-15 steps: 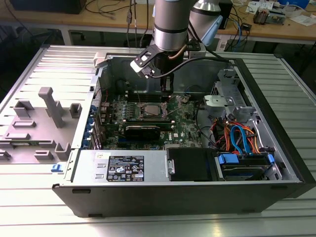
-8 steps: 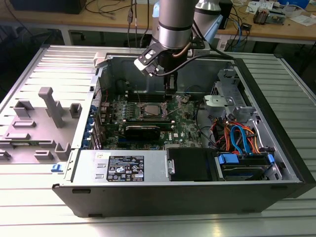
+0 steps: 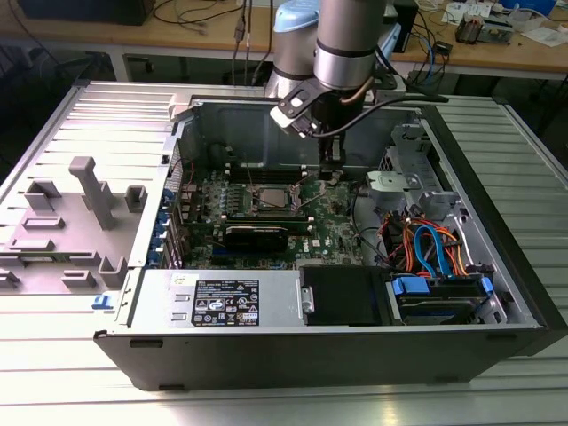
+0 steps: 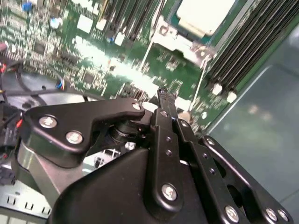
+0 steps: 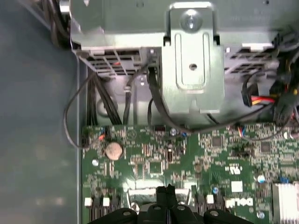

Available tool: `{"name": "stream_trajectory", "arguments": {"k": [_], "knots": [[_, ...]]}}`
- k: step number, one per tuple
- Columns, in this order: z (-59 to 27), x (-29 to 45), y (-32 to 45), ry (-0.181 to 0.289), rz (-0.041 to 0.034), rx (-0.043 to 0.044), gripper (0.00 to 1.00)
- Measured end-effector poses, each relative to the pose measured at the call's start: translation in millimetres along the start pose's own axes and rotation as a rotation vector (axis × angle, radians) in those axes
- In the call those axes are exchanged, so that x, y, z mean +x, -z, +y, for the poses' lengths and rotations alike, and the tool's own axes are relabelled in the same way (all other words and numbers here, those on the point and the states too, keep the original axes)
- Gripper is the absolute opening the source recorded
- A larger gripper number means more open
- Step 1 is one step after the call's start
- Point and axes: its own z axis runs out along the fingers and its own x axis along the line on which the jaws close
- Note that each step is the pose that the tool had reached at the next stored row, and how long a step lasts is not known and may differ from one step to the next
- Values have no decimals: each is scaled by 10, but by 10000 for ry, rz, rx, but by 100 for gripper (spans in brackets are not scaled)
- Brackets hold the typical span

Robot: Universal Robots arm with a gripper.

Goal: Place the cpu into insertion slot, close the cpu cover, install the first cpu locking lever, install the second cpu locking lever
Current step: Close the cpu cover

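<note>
Black end effector (image 4: 161, 95) pinched together, over motherboard (image 5: 210, 154), cpu (image 4: 205, 14) in second wrist view, coin battery (image 5: 113, 150) in first wrist view

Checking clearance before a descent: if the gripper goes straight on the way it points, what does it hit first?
Likely the green motherboard, beside the insertion slot, not the slot itself. The gripper points down at the board; depth is hard to judge.
</note>
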Motion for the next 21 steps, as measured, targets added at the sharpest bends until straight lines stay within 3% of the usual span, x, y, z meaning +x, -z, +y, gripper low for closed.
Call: {"name": "stream_trajectory", "arguments": {"k": [17, 21], "knots": [[11, -1, 0, 16, -1, 1, 11], [20, 0, 0, 240, 4, -2, 11]]}}
